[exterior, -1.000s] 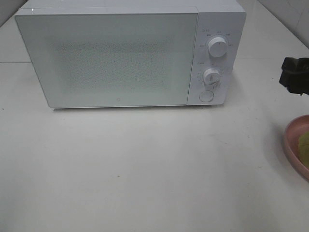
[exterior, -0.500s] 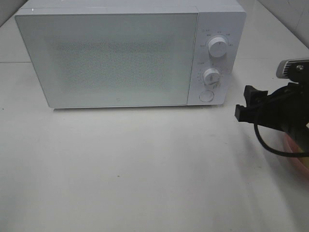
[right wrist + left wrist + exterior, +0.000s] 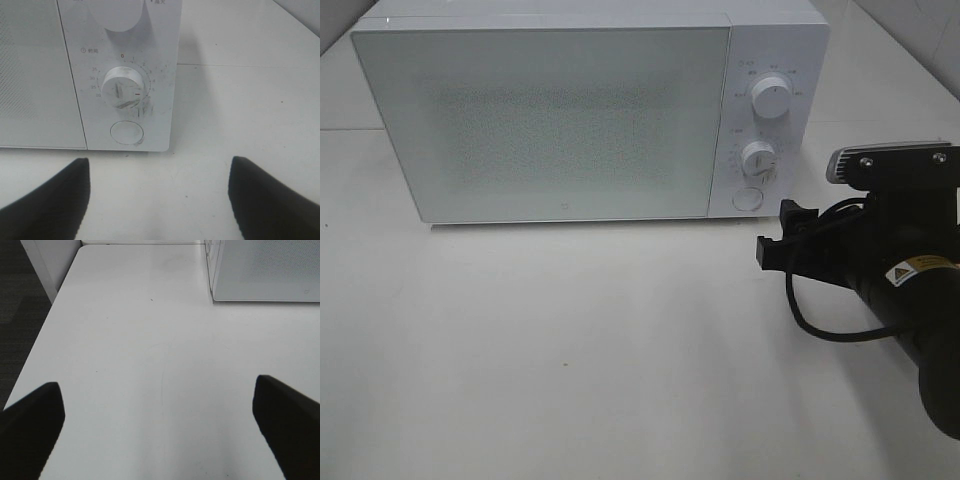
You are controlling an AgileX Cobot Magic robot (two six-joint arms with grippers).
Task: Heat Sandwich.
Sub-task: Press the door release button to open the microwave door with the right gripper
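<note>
The white microwave stands at the back of the table with its door shut. Its control panel has two knobs and a round button. My right gripper is open and empty, and it hovers just right of and in front of the panel. In the right wrist view the gripper faces the lower knob and the button. My left gripper is open and empty over bare table. The sandwich and its pink plate are hidden, as my right arm covers the right edge.
The white tabletop stretches in front of the microwave. In the left wrist view the table's edge runs beside a dark floor, and the microwave's corner shows far off.
My right arm has swung in from the right edge toward the microwave's control panel. It now covers the pink plate that showed at the right edge a second ago.
</note>
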